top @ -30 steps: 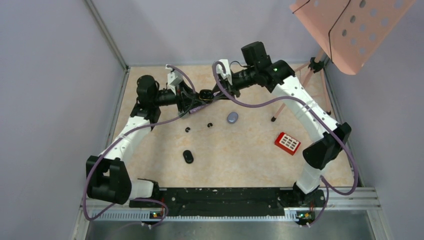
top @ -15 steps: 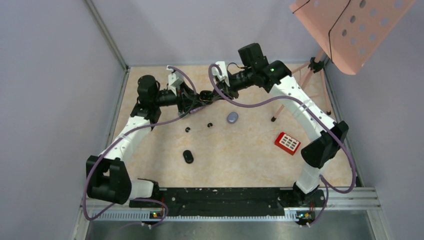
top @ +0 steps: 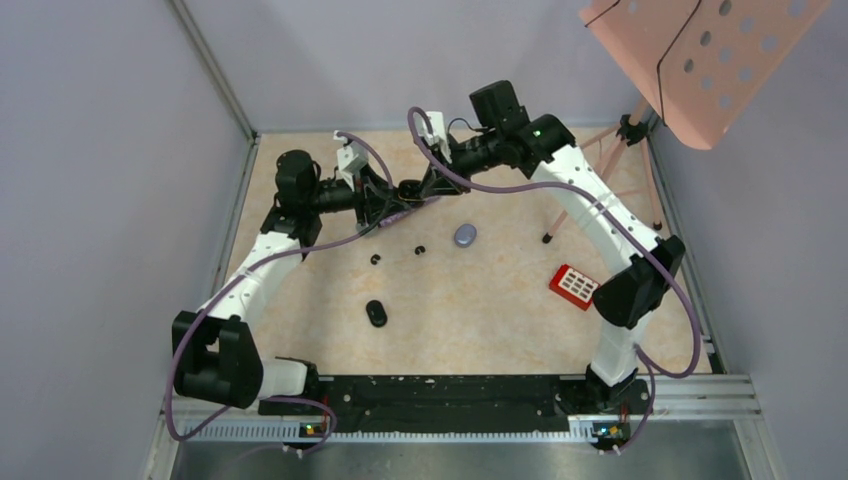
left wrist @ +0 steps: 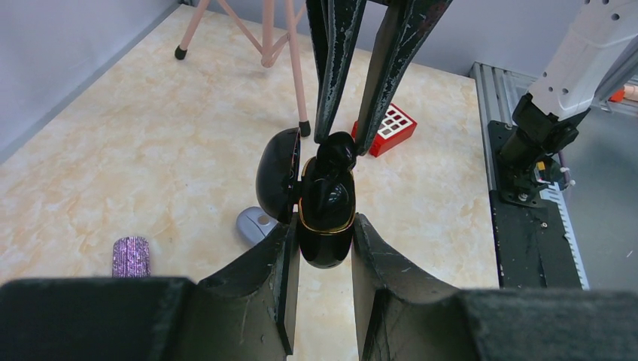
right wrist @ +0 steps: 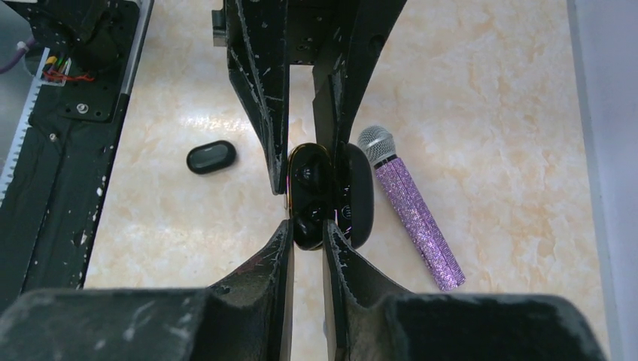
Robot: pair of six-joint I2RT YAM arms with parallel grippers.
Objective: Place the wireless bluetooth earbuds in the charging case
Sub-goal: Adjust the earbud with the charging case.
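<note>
My left gripper (left wrist: 322,233) is shut on a glossy black charging case (left wrist: 327,203) with a gold rim, held above the table with its lid (left wrist: 277,174) open. My right gripper (right wrist: 308,229) faces it and is shut on a black earbud (right wrist: 308,232) at the case's open mouth (right wrist: 308,177). In the left wrist view the earbud (left wrist: 337,147) sits at the top of the case between the right fingers (left wrist: 335,68). In the top view both grippers meet at the case (top: 408,188). Two loose black earbuds (top: 376,259) (top: 420,249) lie on the table.
A purple glitter microphone (right wrist: 410,207) lies under the grippers. A grey-lilac oval case (top: 465,235), a shut black case (top: 376,313) and a red gridded block (top: 575,286) lie on the table. A pink stand (top: 700,50) has legs at the back right.
My right arm has swung left, bringing its gripper closer against the case. The left arm and the case have stayed put.
</note>
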